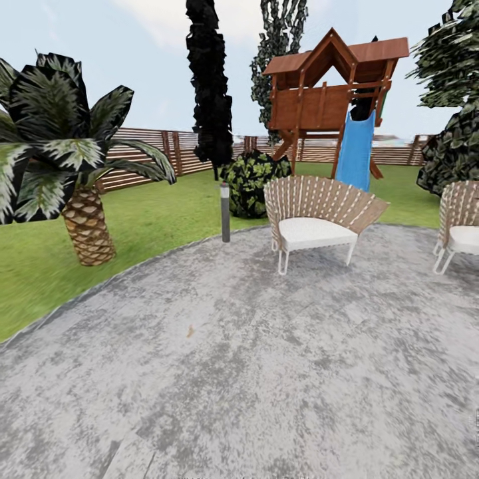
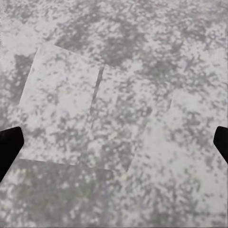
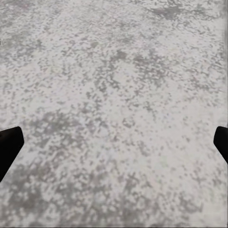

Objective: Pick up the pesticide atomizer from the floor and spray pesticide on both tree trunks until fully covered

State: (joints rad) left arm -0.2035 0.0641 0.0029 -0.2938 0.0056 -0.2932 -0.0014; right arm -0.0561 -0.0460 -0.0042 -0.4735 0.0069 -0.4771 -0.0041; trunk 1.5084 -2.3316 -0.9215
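- From the head, a palm [image 1: 83,219] is seen at 9 o'clock, a chair [image 1: 313,223] at 1, a slide [image 1: 356,150] at 12.
- At the wrists, the left gripper [image 2: 114,142] and right gripper [image 3: 114,142] are seen spread wide, empty, over paving [image 3: 114,71].

left gripper [image 2: 114,142] and right gripper [image 3: 114,142]: jaws spread wide, empty.

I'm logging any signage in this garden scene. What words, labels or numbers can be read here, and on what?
None: no readable text on the playhouse, slide, chairs, post, fence or paving.
Faint marks at the head view's bottom edge are too small to read.
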